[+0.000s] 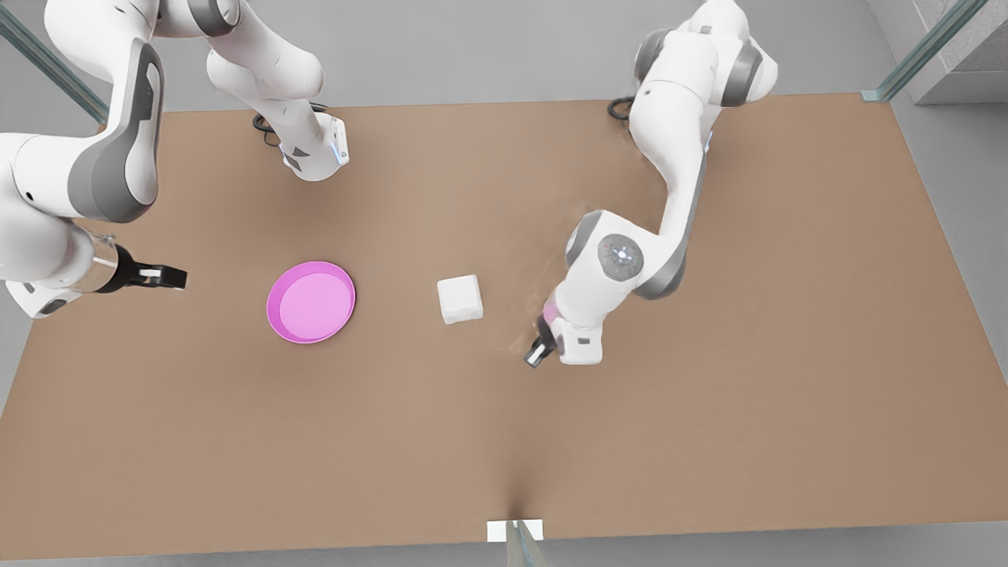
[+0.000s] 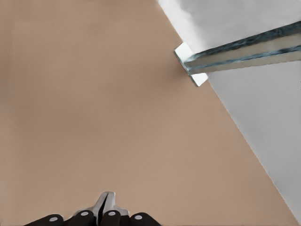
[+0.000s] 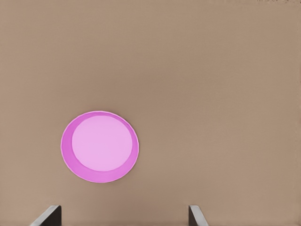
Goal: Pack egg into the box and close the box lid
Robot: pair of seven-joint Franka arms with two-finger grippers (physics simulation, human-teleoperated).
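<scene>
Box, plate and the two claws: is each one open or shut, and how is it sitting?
box: shut, flat on the table.
box lid: folded down on top of the box.
pink plate: right way up, flat on the table, apart from the box.
left claw: shut, holding nothing, low near the box on the front view's right.
right claw: open, holding nothing, on the front view's left of the plate.

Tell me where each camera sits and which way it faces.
Front view: high above the table, looking down on both arms, the pink plate and the box.
Left wrist view: on the left gripper, shut, facing the table-edge bracket.
Right wrist view: on the right gripper, open, facing the plate.
Shared: front and right wrist views both show the plate.
</scene>
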